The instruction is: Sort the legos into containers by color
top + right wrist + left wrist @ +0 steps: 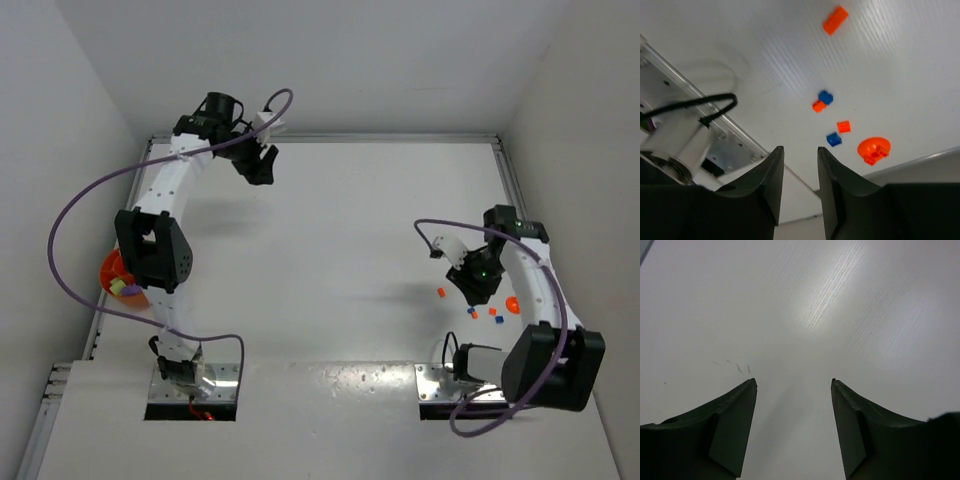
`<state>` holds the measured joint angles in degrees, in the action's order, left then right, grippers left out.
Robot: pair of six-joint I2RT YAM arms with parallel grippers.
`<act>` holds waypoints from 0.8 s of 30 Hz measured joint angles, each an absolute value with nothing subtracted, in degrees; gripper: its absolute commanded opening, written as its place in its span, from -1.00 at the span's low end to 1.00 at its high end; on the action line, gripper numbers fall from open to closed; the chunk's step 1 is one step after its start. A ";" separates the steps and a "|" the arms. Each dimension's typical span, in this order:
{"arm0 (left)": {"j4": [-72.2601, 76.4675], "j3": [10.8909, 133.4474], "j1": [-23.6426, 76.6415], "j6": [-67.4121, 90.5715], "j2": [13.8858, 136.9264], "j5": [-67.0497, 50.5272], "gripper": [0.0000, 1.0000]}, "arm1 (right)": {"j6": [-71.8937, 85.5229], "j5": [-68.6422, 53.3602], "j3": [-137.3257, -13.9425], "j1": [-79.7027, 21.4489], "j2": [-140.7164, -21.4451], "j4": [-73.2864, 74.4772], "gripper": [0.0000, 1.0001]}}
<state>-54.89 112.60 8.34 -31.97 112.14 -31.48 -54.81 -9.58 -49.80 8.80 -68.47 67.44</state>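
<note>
Five loose legos, left arm overlapping bowl

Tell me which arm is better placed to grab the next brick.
Likely right: the right pincer hangs beside the orange and blue bricks; the left pincer is far off near the back edge of the table.

White table boxed by plain white walls — a bright glare near its front edge.
</note>
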 measured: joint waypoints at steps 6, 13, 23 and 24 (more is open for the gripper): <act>-50.48 112.60 7.81 -29.10 115.18 -35.48 0.34 | -65.30 -3.55 -59.55 18.46 -81.21 72.14 -0.36; -45.45 113.47 5.61 -25.61 119.85 -38.72 0.34 | -76.93 1.76 -64.60 26.94 -85.01 74.08 -0.33; -41.21 117.43 4.51 -19.70 126.32 -40.93 0.49 | -87.37 2.92 -53.93 28.93 -74.35 74.56 -0.31; -41.04 118.76 4.49 -18.59 126.82 -40.97 0.55 | -87.50 2.94 -53.54 28.93 -74.37 74.19 -0.31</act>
